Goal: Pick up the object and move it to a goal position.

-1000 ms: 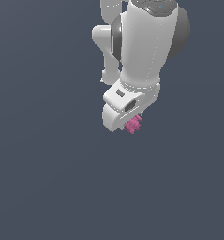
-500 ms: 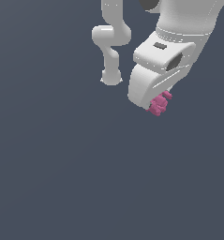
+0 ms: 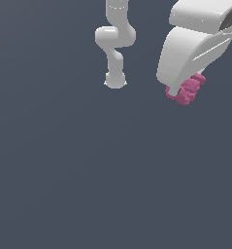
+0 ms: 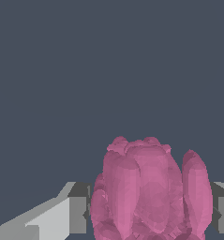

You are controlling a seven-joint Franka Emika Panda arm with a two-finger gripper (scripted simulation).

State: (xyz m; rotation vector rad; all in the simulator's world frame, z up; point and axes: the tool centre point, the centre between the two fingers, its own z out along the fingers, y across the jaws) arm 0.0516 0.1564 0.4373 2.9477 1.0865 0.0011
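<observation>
- In the exterior view your pincer (image 3: pixel 181 93) sits near the upper part of that view's right, at the end of the white arm (image 3: pixel 197 46) that comes in from the top corner.
- The pincer is clamped on the object (image 3: pixel 189 89): the pink-magenta knobbly blob shows at the tip of the white hand, partly covered by it.
- In the wrist view you see the object (image 4: pixel 148 192) filling the gap between the two fingers (image 4: pixel 71 213), with a finger against each of its sides.
- The object's surface reads as several rounded upright lobes packed together.
- Around the held object you see only plain dark grey-blue ground (image 3: pixel 88 185); nothing touches the object but the pincer.
- The arm's base column (image 3: pixel 115 48) stands apart from the pincer, toward the exterior view's left of it.
- Whether the object is clear of the ground you cannot tell from shading alone.
</observation>
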